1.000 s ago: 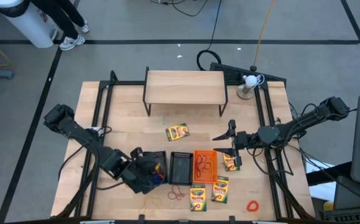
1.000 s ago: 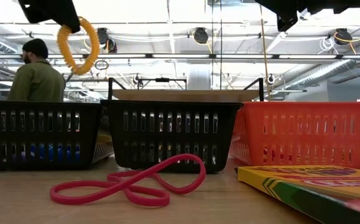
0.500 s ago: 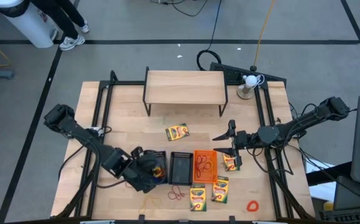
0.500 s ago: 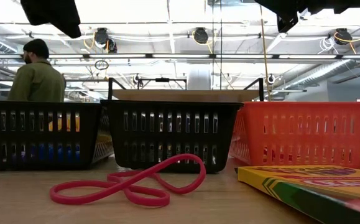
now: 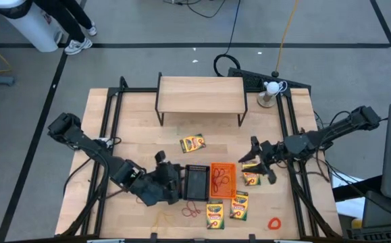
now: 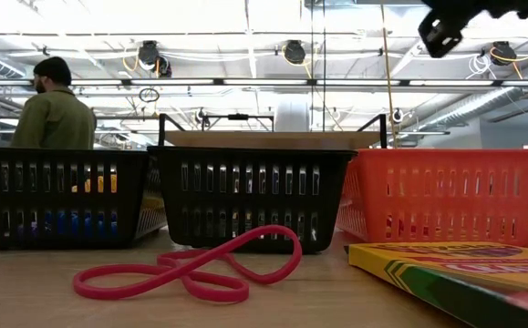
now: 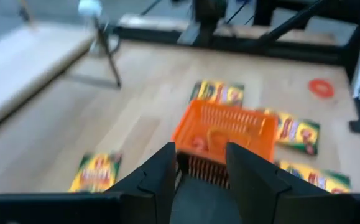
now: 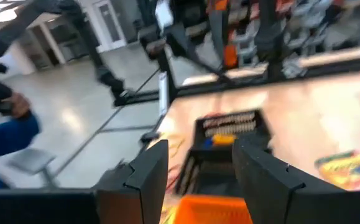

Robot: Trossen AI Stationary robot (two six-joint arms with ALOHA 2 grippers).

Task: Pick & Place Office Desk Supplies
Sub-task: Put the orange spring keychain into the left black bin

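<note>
Your left gripper (image 5: 169,177) hangs over the left black mesh tray (image 6: 58,196), fingers apart, empty. Your right gripper (image 5: 257,164) hovers above a yellow-and-green crayon box (image 5: 251,178), fingers apart.

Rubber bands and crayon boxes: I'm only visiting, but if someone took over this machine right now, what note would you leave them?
Left tool: open, empty, over the left black tray.
Right tool: open, empty, above a crayon box beside the orange tray.
Done: red bands lie in the orange tray; orange and blue items show through the left black tray's mesh.
Left: four crayon boxes on the table, a red band and an orange band near the front edge.
</note>
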